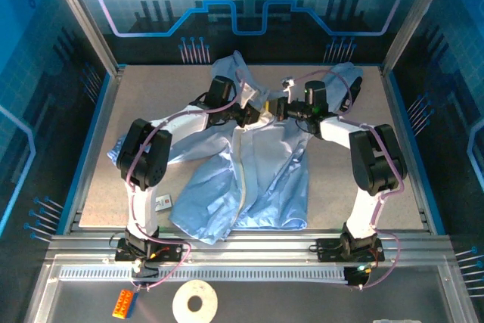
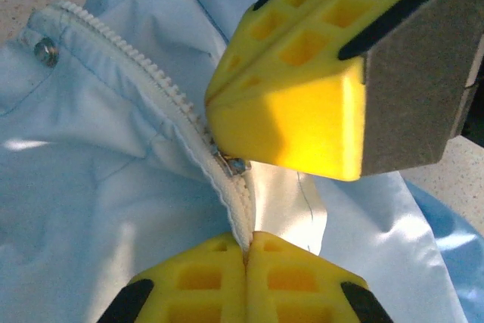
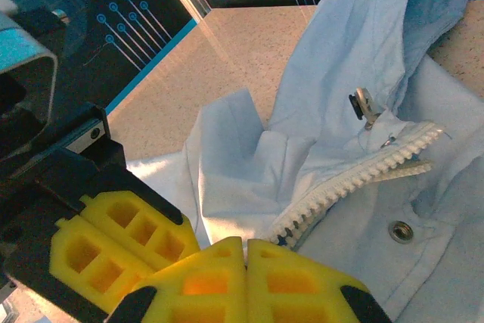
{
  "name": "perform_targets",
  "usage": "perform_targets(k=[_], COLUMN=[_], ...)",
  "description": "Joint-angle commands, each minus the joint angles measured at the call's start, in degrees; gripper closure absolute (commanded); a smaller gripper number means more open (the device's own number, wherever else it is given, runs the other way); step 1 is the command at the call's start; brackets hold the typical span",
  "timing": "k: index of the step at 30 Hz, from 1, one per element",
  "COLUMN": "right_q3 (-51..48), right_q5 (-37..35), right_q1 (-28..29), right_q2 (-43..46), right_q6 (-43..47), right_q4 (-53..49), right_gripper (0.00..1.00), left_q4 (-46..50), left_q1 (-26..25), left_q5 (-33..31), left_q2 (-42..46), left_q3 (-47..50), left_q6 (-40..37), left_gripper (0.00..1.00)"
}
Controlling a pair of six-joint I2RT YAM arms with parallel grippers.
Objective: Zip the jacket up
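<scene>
The light-blue jacket [image 1: 265, 179] lies spread on the table, its pale zipper strip [image 1: 240, 164] running down the front. Both grippers meet at the upper part of the zipper. My left gripper [image 1: 257, 116] [image 2: 246, 246] is shut on the joined zipper strip [image 2: 236, 202] just below the metal slider [image 2: 231, 163]. My right gripper [image 1: 278, 111] [image 3: 246, 243] is shut with its tips at the slider, pinching it. Above the slider the two rows of zipper teeth [image 3: 355, 175] [image 2: 128, 51] lie apart, up toward the collar. The left fingers [image 3: 113, 240] appear beside my right ones.
A metal snap [image 3: 399, 231] [image 2: 47, 52] and a cord toggle [image 3: 364, 105] sit near the collar. A small white card [image 1: 162, 202] lies by the left arm's base. An orange brick [image 1: 125, 304] and a white tape roll [image 1: 195, 302] rest on the front ledge. Frame posts bound the table.
</scene>
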State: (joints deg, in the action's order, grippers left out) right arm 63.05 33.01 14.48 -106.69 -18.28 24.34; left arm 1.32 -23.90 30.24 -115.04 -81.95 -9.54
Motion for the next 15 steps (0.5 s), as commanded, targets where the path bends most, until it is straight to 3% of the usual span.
perform_targets(k=[1, 15], right_q3=[2.52, 12.53], right_q5=[-2.34, -12.58], right_q1=[1.16, 1.38], right_q2=[0.53, -7.17], right_q6=[2.33, 10.21], right_q4=[-1.93, -4.22], right_gripper=[1.00, 1.00], left_q4=[4.31, 4.92], left_q1=[-0.25, 0.02], left_q5=[-1.03, -3.75], left_q2=[0.84, 6.72], left_q3=[-2.56, 1.62], left_q6=[-3.78, -4.89], left_gripper=[1.00, 1.00])
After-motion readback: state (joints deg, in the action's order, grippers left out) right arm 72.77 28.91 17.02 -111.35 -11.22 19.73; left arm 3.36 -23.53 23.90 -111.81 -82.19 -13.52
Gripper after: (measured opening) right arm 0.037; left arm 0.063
